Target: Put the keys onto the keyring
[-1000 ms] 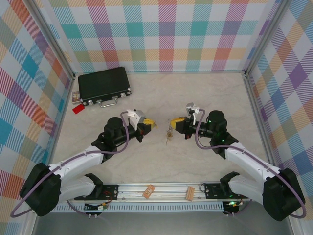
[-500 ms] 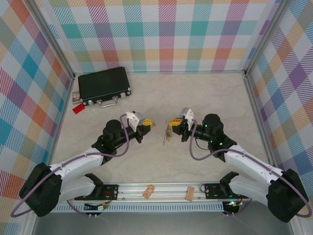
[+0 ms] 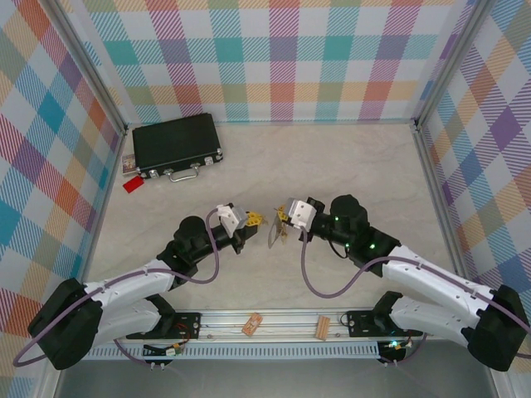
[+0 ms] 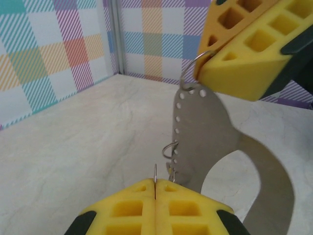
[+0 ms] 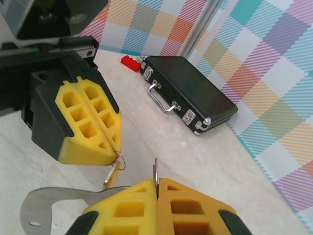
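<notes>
Marbled tabletop (image 3: 332,157), plaid walls (image 3: 274,58). Right gripper (image 5: 157,196) clamps the keyring (image 4: 205,127) aloft above mid-table so it hangs free; left gripper (image 4: 155,198), closed on a small ring (image 4: 155,171), faces it closely, likely for threading.

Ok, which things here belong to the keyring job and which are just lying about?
In use: grey flat metal loop, hanging from the right gripper; thin wire ring pinched in the left gripper.
Lying about: black hard case with silver handle; small red tag; two tan wooden clips.
</notes>
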